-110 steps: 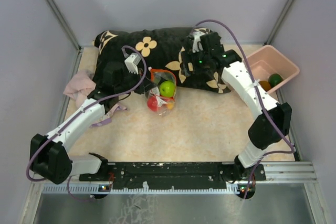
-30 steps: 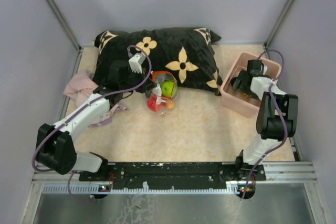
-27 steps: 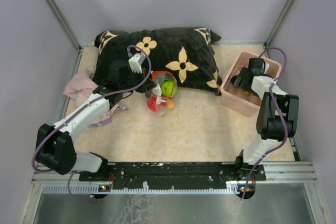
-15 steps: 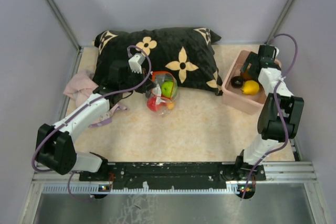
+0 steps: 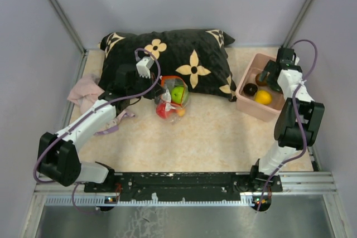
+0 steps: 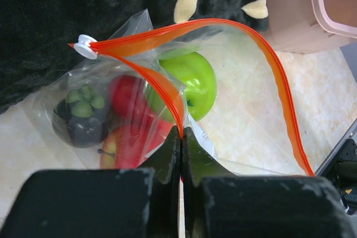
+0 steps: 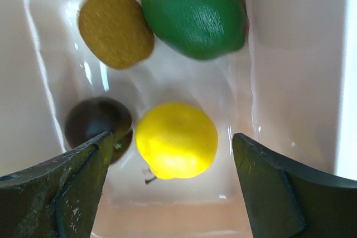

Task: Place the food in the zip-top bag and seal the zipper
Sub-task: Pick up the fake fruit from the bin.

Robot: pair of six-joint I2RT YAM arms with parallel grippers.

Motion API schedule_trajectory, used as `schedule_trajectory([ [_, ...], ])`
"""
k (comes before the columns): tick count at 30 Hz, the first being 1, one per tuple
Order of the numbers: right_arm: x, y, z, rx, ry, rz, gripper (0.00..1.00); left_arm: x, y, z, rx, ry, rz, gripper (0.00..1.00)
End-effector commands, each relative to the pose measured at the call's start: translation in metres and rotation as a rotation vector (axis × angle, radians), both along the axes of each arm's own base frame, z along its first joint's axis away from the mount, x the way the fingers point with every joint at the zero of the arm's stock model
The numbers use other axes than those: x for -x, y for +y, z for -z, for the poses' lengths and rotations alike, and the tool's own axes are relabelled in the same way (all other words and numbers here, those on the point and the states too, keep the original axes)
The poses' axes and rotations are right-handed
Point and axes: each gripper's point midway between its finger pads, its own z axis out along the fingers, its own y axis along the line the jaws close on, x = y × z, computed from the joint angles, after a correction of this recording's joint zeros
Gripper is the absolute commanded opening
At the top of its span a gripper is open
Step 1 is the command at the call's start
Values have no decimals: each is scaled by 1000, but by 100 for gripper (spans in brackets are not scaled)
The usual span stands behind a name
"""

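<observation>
Black pillow [image 5: 167, 59] fabric touches the back edge of the bag [image 6: 223, 110], and I worry it could snag the mouth if the bag gets pushed rearward. The pink bin [image 5: 245, 96] stands well apart to the right, so each piece faces a long carry across the table, and a weak hold would drop it short.

The bag lies on the table just in front of the pillow, with a green apple [image 6: 187, 82], red pieces and a dark one inside. My left gripper [image 6: 181, 140] is clamped on the near lip of the zipper [image 6: 281, 87], holding the mouth agape. If that pinch slips, I expect the mouth to collapse and the next piece to bounce off the plastic.

My right gripper [image 7: 171, 136] hangs inside the bin with its jaws spread wide, holding nothing and straddling the yellow fruit [image 7: 177, 143]. That fruit is round and glossy, so I judge it may squirt out as the jaws close. A dark fruit [image 7: 97, 121] sits just beside it, close to one finger [image 7: 78, 176], which could clip it or get pinned against the bin wall.
</observation>
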Motion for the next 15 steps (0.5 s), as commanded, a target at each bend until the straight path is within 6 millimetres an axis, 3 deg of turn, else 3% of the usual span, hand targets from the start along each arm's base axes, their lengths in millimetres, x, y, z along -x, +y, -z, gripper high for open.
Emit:
schedule_trajectory([
  [1,26,1,14,-23,93,36,88,2,1,-14,5,-38,0,0],
  [8,43,5,40,-46,160,34,89,2,1,-13,3,-35,0,0],
  [15,31,0,67,-47,148,49,89,3,1,-16,7,-41,1,0],
])
